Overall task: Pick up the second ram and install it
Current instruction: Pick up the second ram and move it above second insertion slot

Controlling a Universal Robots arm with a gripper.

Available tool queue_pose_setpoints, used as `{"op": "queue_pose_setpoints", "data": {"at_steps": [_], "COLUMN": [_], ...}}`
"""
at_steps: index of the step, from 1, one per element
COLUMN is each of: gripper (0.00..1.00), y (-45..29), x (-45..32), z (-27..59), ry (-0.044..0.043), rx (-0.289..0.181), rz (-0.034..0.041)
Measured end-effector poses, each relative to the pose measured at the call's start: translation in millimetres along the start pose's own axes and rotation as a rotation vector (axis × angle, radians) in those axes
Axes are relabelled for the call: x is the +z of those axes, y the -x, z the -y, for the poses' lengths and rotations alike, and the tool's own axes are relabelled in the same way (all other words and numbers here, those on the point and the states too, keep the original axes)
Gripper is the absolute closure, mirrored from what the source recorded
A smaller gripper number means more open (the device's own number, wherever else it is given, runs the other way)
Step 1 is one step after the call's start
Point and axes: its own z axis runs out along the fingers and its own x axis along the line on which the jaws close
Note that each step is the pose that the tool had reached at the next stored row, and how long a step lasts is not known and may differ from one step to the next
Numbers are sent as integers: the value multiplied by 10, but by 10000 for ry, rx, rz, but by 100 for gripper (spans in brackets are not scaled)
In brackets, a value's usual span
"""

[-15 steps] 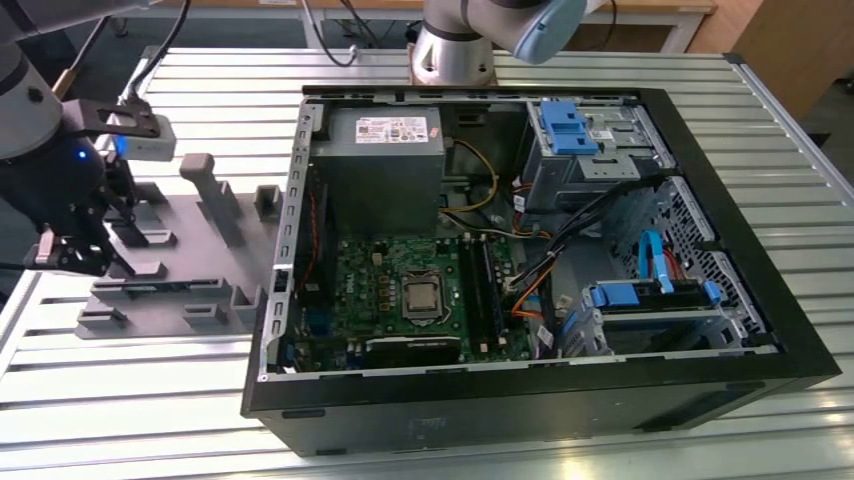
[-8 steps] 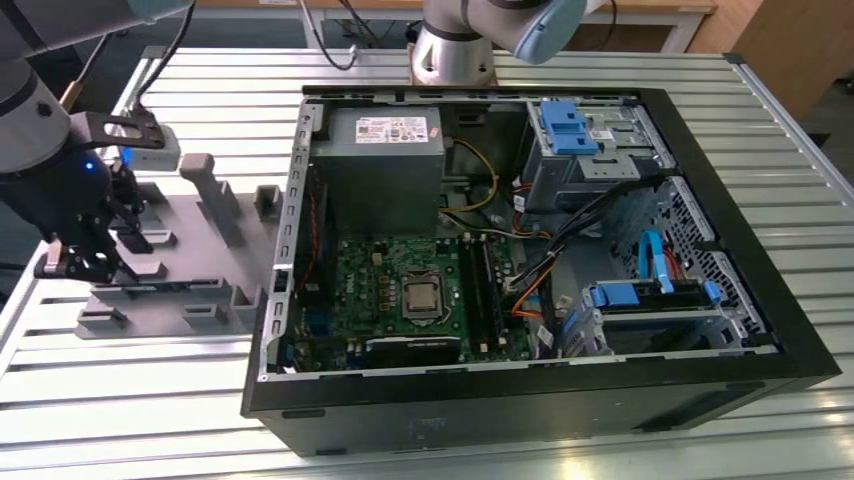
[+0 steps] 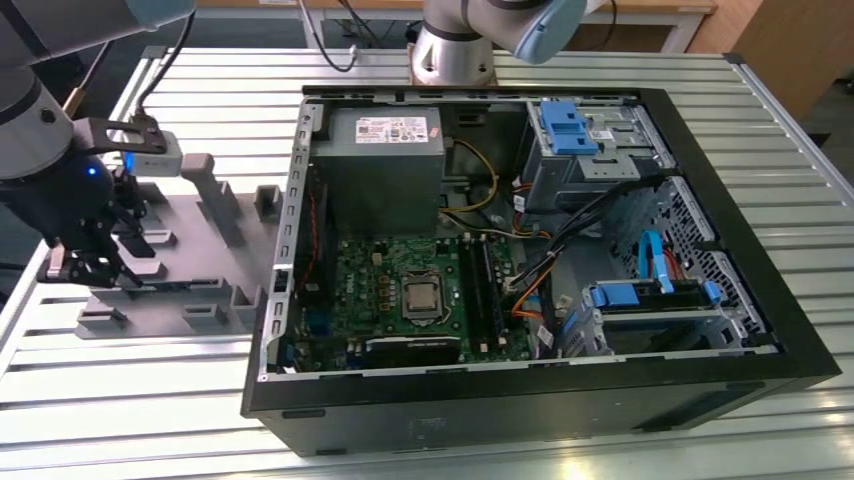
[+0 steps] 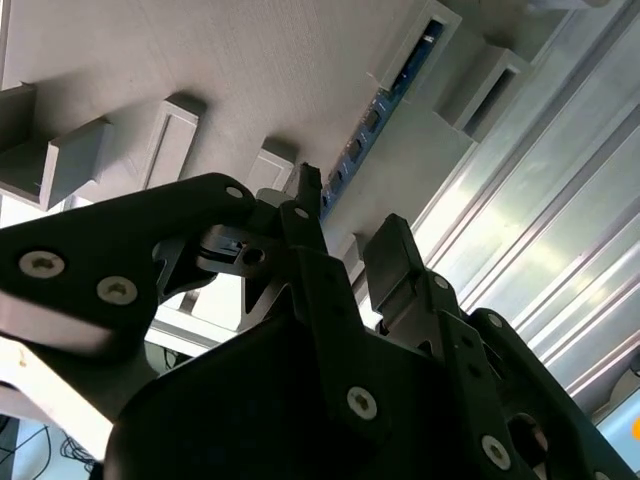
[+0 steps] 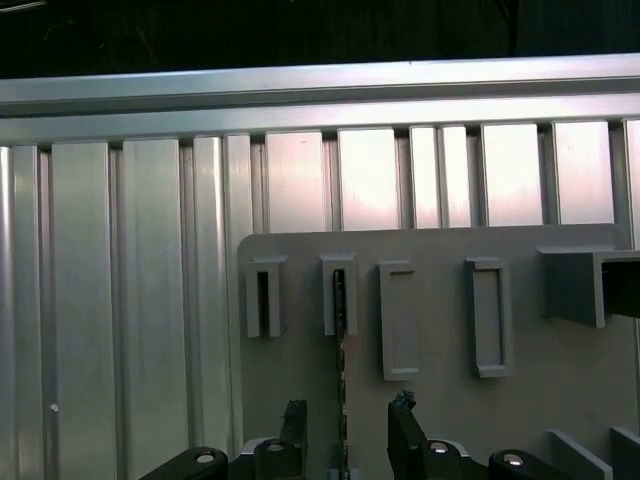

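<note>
spread black tool (image 5: pixel 346 412) straddles thin ram (image 5: pixel 341 300)

The ram (image 4: pixel 372 118) is a thin, long blue-green board with dark chips. It stands on edge, untilted, in the grey fixture (image 4: pixel 250 80), its far end seated in a slotted block; edge-on it looks dark.
</note>
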Motion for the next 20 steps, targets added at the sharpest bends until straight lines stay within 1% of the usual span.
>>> {"op": "queue_pose_setpoints", "data": {"at_steps": [3,6,15,20], "gripper": [55,55,55,55], "y": [0,-1,-27,-31], "x": [2,23,161,221], "z": [-1,0,1,2], "ry": [0,-7,-31,-39], "rx": [1,1,-9,-15], "rz": [0,1,3,2]}}
